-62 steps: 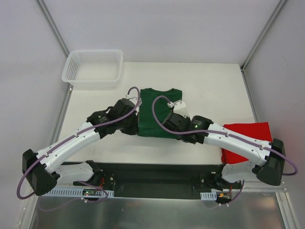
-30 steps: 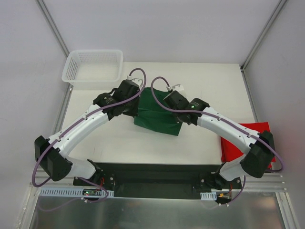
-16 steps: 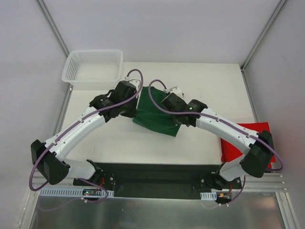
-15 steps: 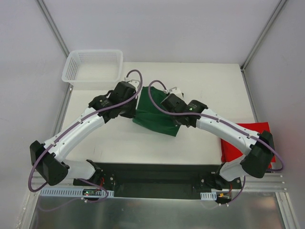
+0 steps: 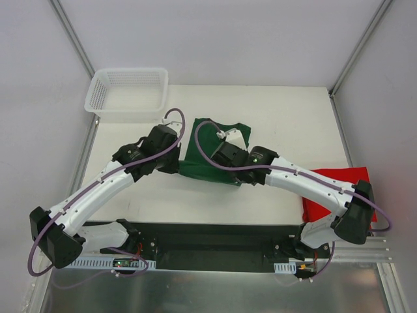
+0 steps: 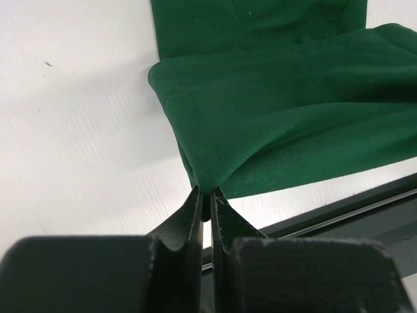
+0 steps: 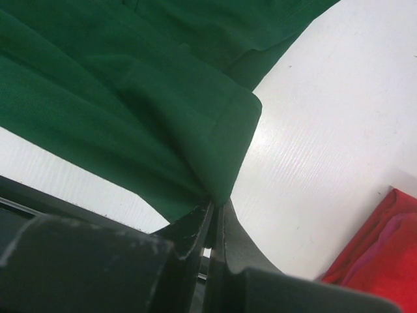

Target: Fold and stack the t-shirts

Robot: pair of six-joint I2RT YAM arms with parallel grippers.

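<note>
**newbie_q:** So what were the two hands up to at that moment?

**yam_watcher:** Both were clamped down on the green t-shirt (image 6: 280, 124). The left hand (image 6: 207, 195) had its fingers squeezed together with basically no gap, pinching a folded corner of the cloth right at the tips. The rest of the shirt spread out ahead of that hand and off to its right, doubled over on itself on the white table (image 5: 293, 117).

**newbie_q:** And the right one?

**yam_watcher:** Same deal. The right hand (image 7: 214, 203) was pinched tight on another folded corner, hem edge showing just above its tips, with the green cloth fanning out ahead of it and to its left. So the shirt hung between the two hands, a corner in each.

**newbie_q:** Where was the other shirt?

**yam_watcher:** The red t-shirt (image 5: 333, 180) lay well apart from the right hand, off to its right, touched by neither hand. The white mesh basket (image 5: 128, 70) sat beyond the left hand, out at the far left corner.
</note>
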